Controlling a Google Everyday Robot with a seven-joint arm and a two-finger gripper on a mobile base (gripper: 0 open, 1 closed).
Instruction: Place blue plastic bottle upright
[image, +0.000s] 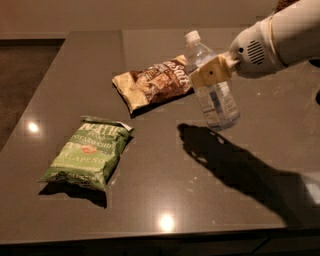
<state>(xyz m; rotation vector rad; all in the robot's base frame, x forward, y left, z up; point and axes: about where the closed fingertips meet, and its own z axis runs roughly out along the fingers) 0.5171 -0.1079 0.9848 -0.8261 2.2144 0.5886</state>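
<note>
The blue plastic bottle (215, 97) is clear and pale blue with a white cap (192, 36) and a white label. It hangs above the dark table (160, 165), nearly upright and leaning a little to the left, cap at the top. My gripper (211, 74) comes in from the upper right and is shut on the bottle's upper body with its tan fingers (209, 75). The bottle's base is off the table, and its shadow lies below and to the right.
A brown chip bag (152, 84) lies flat just left of the bottle. A green chip bag (90, 151) lies at the front left. The table's front edge runs along the bottom and its left edge along the left side.
</note>
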